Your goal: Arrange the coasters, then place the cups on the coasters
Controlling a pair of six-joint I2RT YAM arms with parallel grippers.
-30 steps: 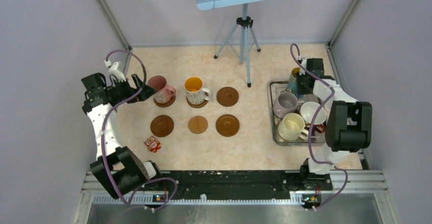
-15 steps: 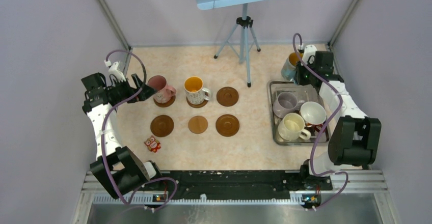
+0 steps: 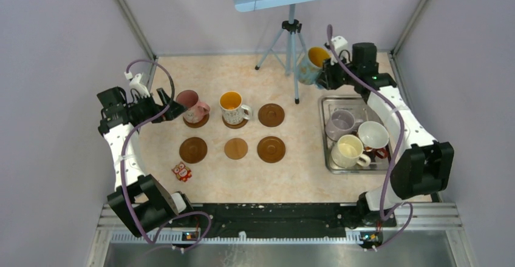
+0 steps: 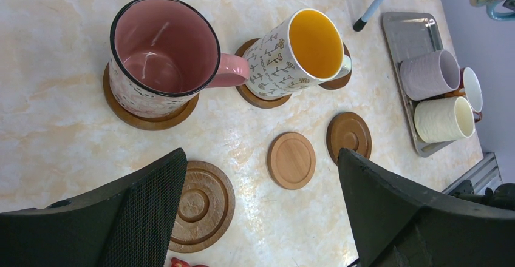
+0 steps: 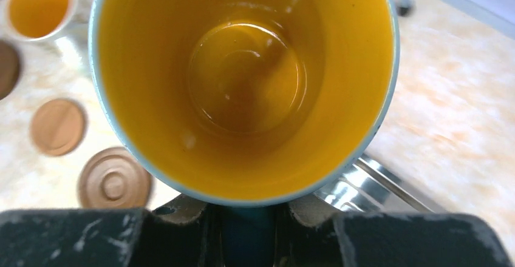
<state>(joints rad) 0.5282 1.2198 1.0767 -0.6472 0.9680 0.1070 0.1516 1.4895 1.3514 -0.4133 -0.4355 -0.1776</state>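
The blue cup (image 3: 314, 59), glossy orange inside, hung tilted above the counter (image 3: 303, 176) at about 1 o'clock. It was clear of the steel tray (image 3: 355, 103), at 11 o'clock from it and just beside a tripod (image 3: 291, 45) leg. The right pincer (image 3: 327, 73) was clamped on the cup at the side nearest the wrist, with its arm stretched long toward the far wall over the tray's right rim. The left pincer (image 4: 261, 158) stood wide apart and held nothing, at 9 o'clock from the pink cup (image 3: 189, 104), its arm running up along the left wall. Of the coasters (image 3: 271, 114), two in the far row carried the pink cup and the white patterned cup (image 3: 232, 105). Four lay bare, with the lighter coaster (image 3: 235, 148) in the middle of the near row. The lavender cup (image 3: 340, 122), cream cup (image 3: 346, 150) and red cup (image 3: 371, 135) sat crowded in the tray. In the right wrist view the blue cup filled most of the frame, and the fingers (image 5: 79, 236) pinched its handle.
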